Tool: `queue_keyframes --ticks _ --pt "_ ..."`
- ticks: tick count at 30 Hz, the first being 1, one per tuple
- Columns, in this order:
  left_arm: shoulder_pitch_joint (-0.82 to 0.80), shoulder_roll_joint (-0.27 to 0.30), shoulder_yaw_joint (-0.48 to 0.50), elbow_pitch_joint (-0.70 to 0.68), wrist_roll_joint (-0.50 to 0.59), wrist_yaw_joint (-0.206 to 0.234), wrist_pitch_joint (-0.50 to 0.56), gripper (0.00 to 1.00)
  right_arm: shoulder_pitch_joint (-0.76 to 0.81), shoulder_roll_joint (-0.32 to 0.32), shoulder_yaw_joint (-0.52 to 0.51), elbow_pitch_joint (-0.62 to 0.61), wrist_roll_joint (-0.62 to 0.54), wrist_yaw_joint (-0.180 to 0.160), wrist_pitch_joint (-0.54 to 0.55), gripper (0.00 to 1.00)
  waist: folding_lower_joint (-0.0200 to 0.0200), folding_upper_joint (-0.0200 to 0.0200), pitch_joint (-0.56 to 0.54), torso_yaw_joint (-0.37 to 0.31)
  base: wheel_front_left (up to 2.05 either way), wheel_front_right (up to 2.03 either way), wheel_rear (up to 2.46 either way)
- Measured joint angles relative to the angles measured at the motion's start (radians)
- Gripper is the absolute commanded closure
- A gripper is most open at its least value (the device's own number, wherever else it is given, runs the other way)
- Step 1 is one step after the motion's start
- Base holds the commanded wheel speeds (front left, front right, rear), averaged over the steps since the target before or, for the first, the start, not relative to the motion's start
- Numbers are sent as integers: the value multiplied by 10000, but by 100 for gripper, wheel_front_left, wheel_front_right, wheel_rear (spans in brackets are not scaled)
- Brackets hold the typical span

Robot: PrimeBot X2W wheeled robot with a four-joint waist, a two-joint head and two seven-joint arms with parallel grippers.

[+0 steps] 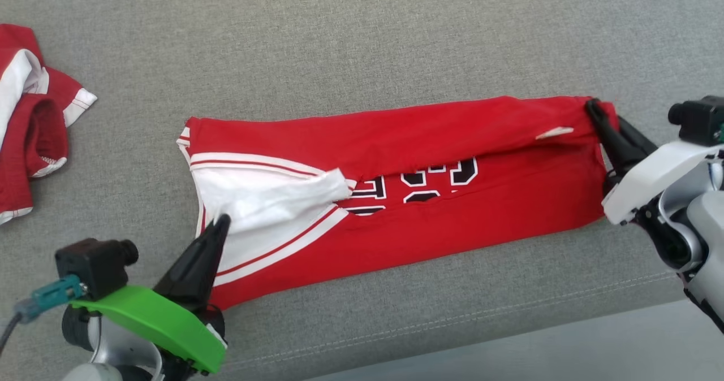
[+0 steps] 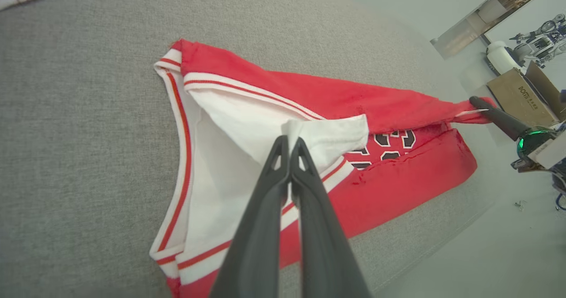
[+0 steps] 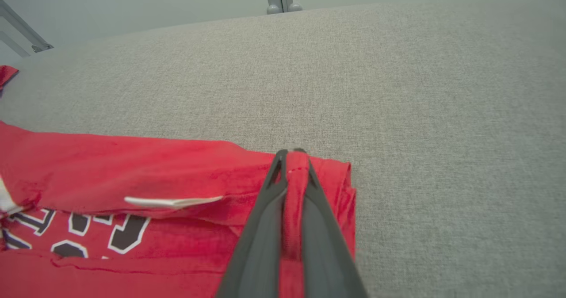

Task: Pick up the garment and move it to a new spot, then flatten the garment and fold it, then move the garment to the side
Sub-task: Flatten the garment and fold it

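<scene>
Fingers of the right gripper point(image 3: 292, 156) are closed on the far right corner of the red basketball jersey point(image 1: 452, 211), red cloth being pinched between them. The left gripper point(image 2: 289, 141) is pressed fully shut, its tips set on the white lining point(image 2: 230, 156) at the other end; whether cloth is caught there cannot be told. The jersey is laid folded lengthwise on the grey upholstered surface point(image 1: 362, 42).

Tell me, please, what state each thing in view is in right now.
red jersey, folded lengthwise into a long strip, lying on the grey surface.
left gripper, shut, tips at the jersey's white flap; hold on it unclear.
right gripper, shut on a corner at the jersey's right end.
second garment, crumpled, lying apart to the left.
</scene>
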Motion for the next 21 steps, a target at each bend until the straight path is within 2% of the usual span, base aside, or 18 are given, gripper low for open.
queue_keyframes --ticks 3,5,6,7,8,9,10,11,17,21 --pt "78 -267 -198 506 -69 -184 -163 100 143 -33 257 10 -123 0 -199 98 0 0 27 -13 0 0 0" --pt "64 -399 -228 1009 -71 -316 -311 100 167 -46 466 71 -188 0 -391 78 0 -1 45 -36 0 0 0" --pt "60 -462 -251 1246 -71 -360 -380 100 196 -63 604 148 -291 2 -476 63 0 0 47 -46 0 0 0" --pt "47 -514 -270 1455 -75 -435 -435 100 233 -73 742 219 -355 0 -566 29 0 0 40 -52 0 0 0" --pt "34 -545 -293 1664 -82 -516 -466 100 270 -86 863 288 -420 0 -663 0 0 0 31 -61 0 0 0" --pt "31 -558 -343 1839 -82 -589 -485 87 291 -109 984 355 -502 0 -771 0 0 0 19 -70 0 0 0" --pt "31 -568 -408 1965 -82 -652 -485 55 292 -155 1116 405 -635 0 -867 0 0 -1 3 -80 0 0 0" --pt "32 -579 -447 2057 -82 -708 -502 0 294 -211 1250 431 -809 2 -974 0 0 -1 -18 -89 0 0 0" --pt "226 -454 -658 2330 -81 -895 -468 0 555 -639 1964 543 -2067 2 -1233 0 0 -1 -249 -145 0 0 0" --pt "551 -397 -736 2205 -42 -878 -531 0 1104 -788 2010 337 -2575 2 -1252 0 0 -1 -457 -172 0 0 0"
